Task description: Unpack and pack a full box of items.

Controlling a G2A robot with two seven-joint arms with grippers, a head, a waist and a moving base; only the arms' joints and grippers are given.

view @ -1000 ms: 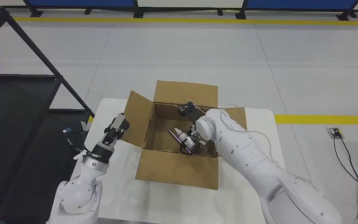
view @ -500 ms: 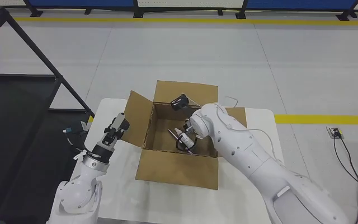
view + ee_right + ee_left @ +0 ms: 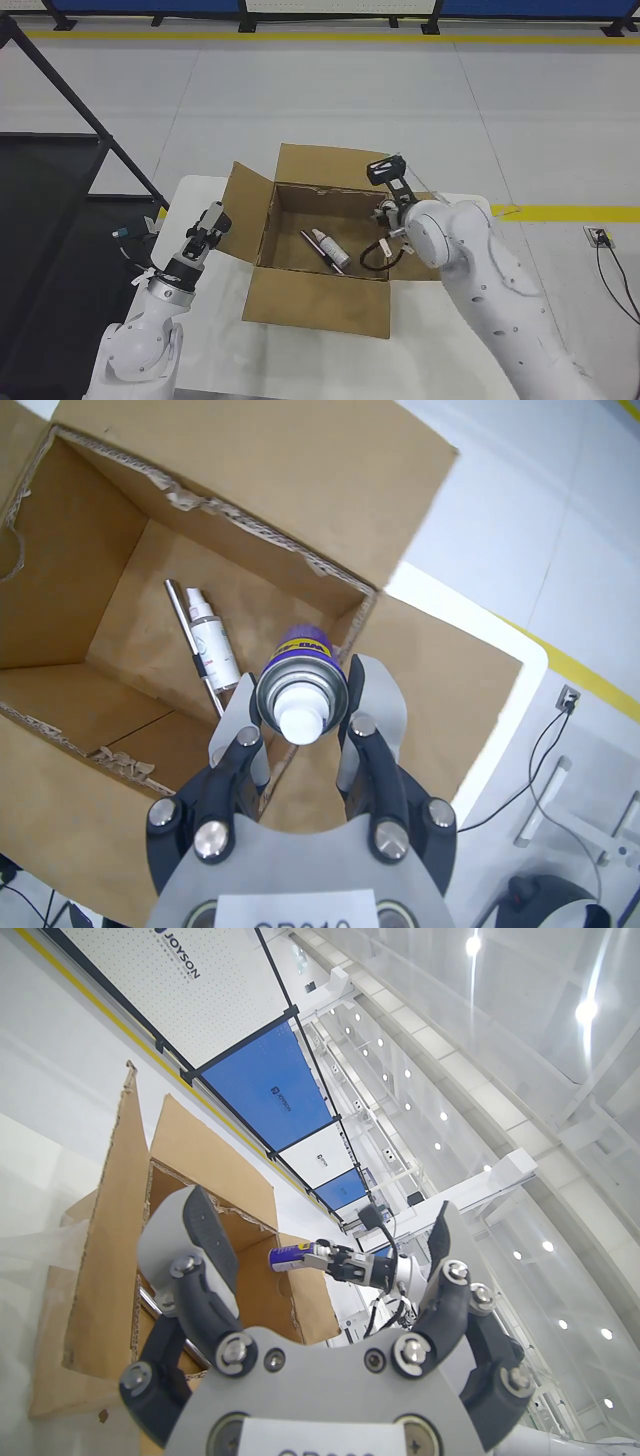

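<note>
Grey-fingered, the left gripper (image 3: 322, 1208) is held wide open with nothing in it, just left of the cardboard box (image 3: 315, 295). On the box floor, a white spray bottle (image 3: 212, 650) is laid just beside a thin metal rod (image 3: 181, 615). Over the box's right wall, a purple can (image 3: 301, 650) is squeezed in the right gripper (image 3: 303, 677).

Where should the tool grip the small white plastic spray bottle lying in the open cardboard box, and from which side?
Probably the wide body of the white plastic spray bottle, not its narrow nozzle, coming straight down through the open top of the brown cardboard box. It lies flat on the floor; a thin silver metal rod lies close alongside, so clearance is tight.
</note>
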